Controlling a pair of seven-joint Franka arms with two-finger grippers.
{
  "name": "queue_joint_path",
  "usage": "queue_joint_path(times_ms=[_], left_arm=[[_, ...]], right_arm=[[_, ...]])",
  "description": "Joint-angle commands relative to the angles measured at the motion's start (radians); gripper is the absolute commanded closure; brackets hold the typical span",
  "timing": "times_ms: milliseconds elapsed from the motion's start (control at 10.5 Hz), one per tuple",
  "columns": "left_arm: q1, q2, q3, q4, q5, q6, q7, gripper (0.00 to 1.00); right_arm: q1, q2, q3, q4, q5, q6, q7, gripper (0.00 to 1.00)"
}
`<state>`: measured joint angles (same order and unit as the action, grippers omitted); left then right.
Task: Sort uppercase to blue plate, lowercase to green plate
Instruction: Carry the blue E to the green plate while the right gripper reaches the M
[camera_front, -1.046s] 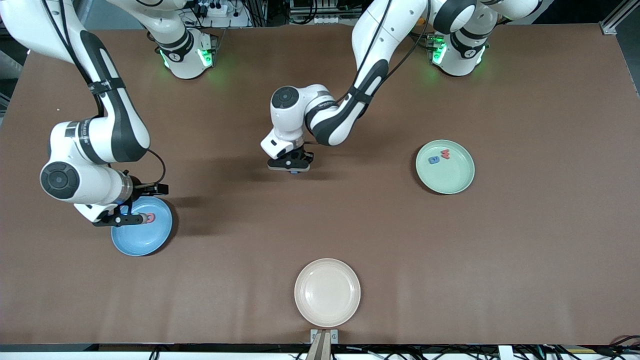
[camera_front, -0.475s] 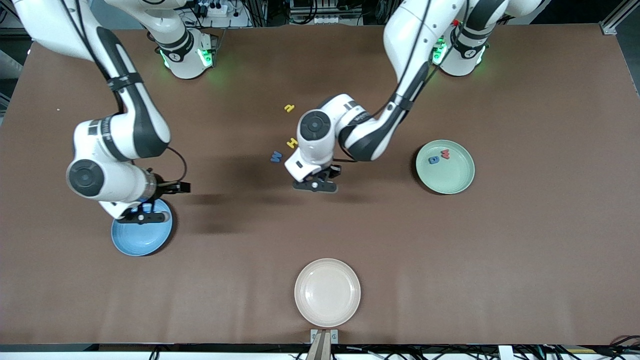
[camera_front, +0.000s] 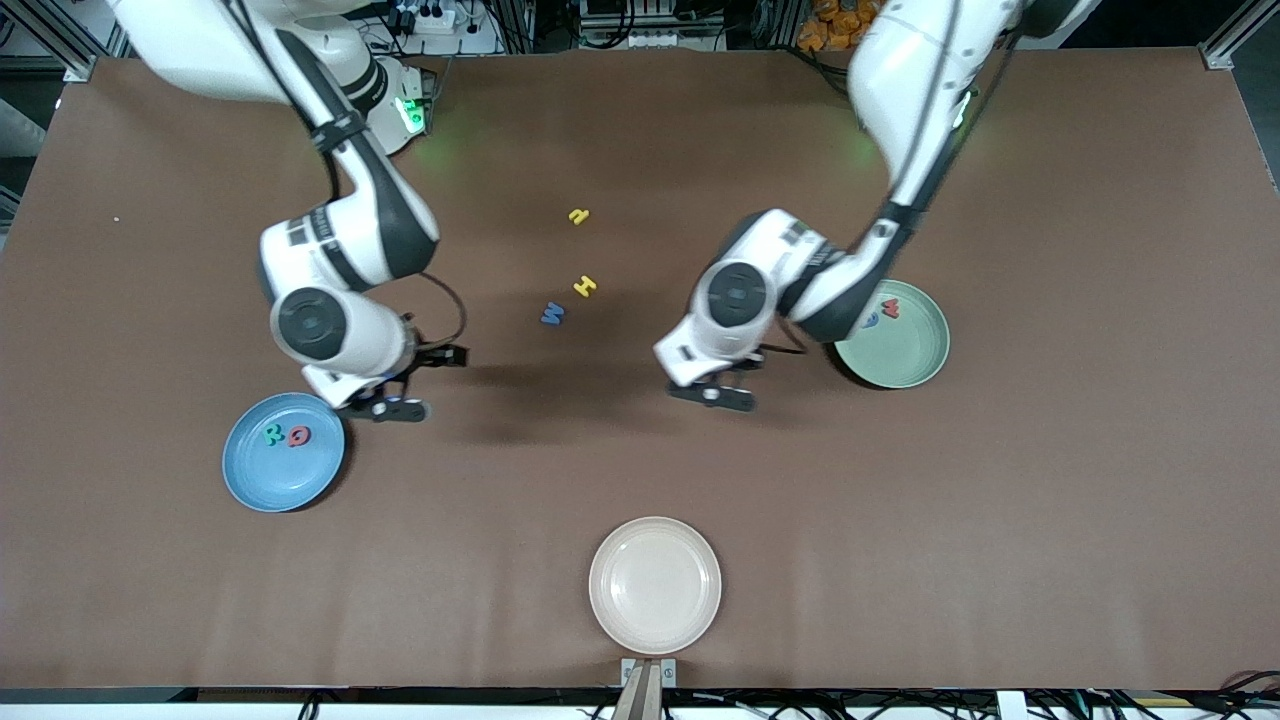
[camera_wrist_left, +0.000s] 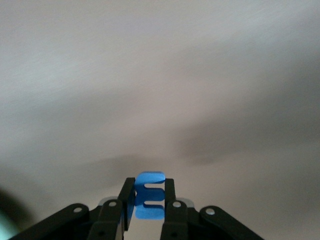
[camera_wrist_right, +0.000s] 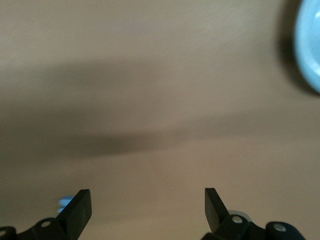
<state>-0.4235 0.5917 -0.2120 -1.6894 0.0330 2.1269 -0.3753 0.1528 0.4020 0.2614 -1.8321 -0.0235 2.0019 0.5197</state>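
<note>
While clamped between the fingers of the left gripper (camera_wrist_left: 145, 212), a small blue foam lowercase letter (camera_wrist_left: 149, 195), prob the m seen sideways, hangs over bare brown table (camera_front: 1050, 520), just short of the round pale mint-green plate (camera_front: 905, 355) w/ shallow rim. In the front view that left gripper (camera_front: 712, 396) sits low over the table betw the loose letters and the green plate; the held piece is hidden there.

On the green plate lie a small red foam w (camera_front: 890, 309) & a blue g-like foam letter (camera_front: 871, 320), close together near the rim farthest from the front camera, partly covered by the left arm.

Round sky-blue plate (camera_front: 270, 480) at the right arm's end holds a teal foam R (camera_front: 273, 434) and a red foam Q (camera_front: 299, 435), side by side.

Loose on the table mid-way: yellow foam H (camera_front: 585, 286), blue foam M (camera_front: 552, 314) just beside it and nearer the camera, and a small yellow foam lowercase letter (camera_front: 578, 215) farther from the camera.

Right gripper (camera_front: 385, 408) hovers just off the blue plate's edge; fingers spread wide, holding nothing, per the right wrist view (camera_wrist_right: 148, 207).

Round beige plate (camera_front: 655, 585) sits nearest the camera, w/ nothing on it.
</note>
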Motion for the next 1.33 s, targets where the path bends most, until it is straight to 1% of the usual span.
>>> queue_joint_path(times_ms=[0,190,380,475,666,761,856,951,1046,1141,1236], left_arm=[[0.153,-0.162,-0.066,-0.232,0.019,0.010,0.126,0.89],[0.218,-0.217,-0.066,-0.317,0.021,0.013,0.215,0.89],[0.293,-0.271,-0.069,-0.415,0.022,0.027,0.310,0.89],[0.331,-0.295,-0.069,-0.465,0.031,0.057,0.350,0.89],[0.402,-0.294,-0.069,-0.524,0.179,0.094,0.358,0.89],[0.428,-0.291,-0.069,-0.545,0.214,0.143,0.358,0.89],[0.445,-0.291,-0.067,-0.565,0.223,0.201,0.358,0.89],[0.443,-0.287,-0.067,-0.570,0.223,0.215,0.358,0.88],[0.443,-0.279,-0.067,-0.570,0.223,0.217,0.358,0.79],[0.443,-0.276,-0.067,-0.569,0.223,0.219,0.358,0.48],[0.443,-0.282,-0.069,-0.567,0.223,0.219,0.358,0.37]], right_arm=[[0.025,-0.025,0.050,-0.071,0.048,0.105,0.135,0.00],[0.095,-0.008,0.053,-0.107,0.050,0.223,0.264,0.00],[0.161,0.003,0.053,-0.174,0.050,0.358,0.330,0.00],[0.188,0.015,0.052,-0.211,0.048,0.436,0.367,0.00],[0.202,0.024,0.052,-0.292,0.037,0.541,0.382,0.00],[0.203,0.023,0.052,-0.340,0.034,0.595,0.382,0.00],[0.206,0.020,0.052,-0.376,0.033,0.636,0.382,0.00],[0.206,0.023,0.052,-0.386,0.033,0.640,0.384,0.00],[0.206,0.026,0.052,-0.385,0.033,0.640,0.422,0.00],[0.214,0.034,0.052,-0.385,0.033,0.638,0.474,0.00],[0.221,0.035,0.052,-0.385,0.033,0.632,0.503,0.00]])
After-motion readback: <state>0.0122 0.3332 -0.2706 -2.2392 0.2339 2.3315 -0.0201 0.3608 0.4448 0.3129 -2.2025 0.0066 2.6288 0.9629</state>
